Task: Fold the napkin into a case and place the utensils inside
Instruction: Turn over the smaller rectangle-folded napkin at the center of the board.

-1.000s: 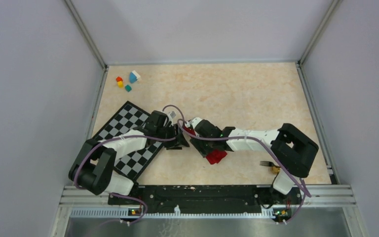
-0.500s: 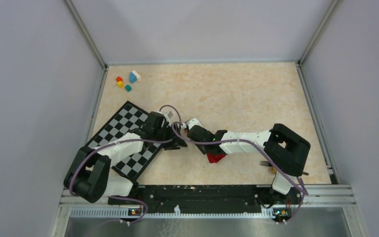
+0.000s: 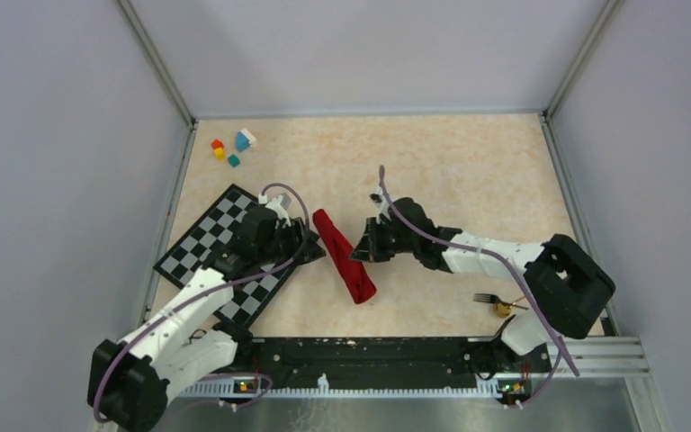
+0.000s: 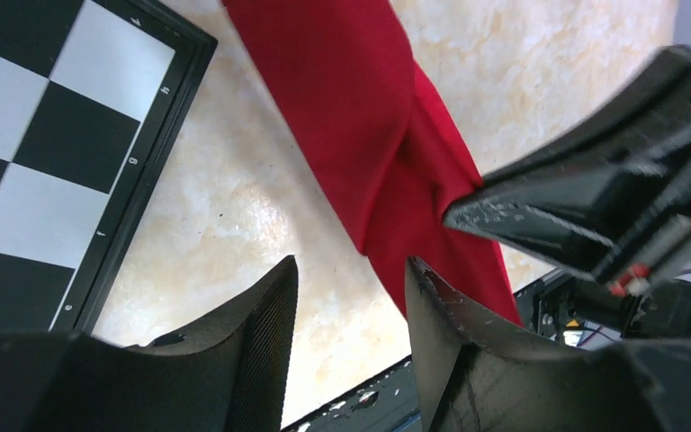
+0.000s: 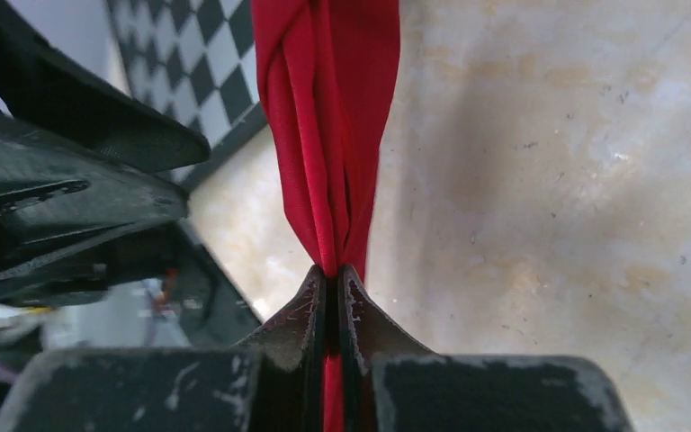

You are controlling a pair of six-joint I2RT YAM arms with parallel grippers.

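Note:
The red napkin is bunched into a narrow twisted strip running from upper left to lower right between the two arms. My right gripper is shut on its edge; in the right wrist view the cloth is pinched between the closed fingertips. My left gripper stands open just left of the strip. In the left wrist view nothing lies between its fingers, and the napkin runs just beyond them. The dark fork and gold spoon lie near the right arm's base.
The checkered mat lies under the left arm, and its corner shows in the left wrist view. Several small coloured blocks sit at the far left corner. Grey walls enclose the table, and a black rail runs along the near edge.
My right gripper has shut on the napkin and risen. The left arm pulled back left. The cloth, mostly hidden under the arms before, now shows as a long strip.

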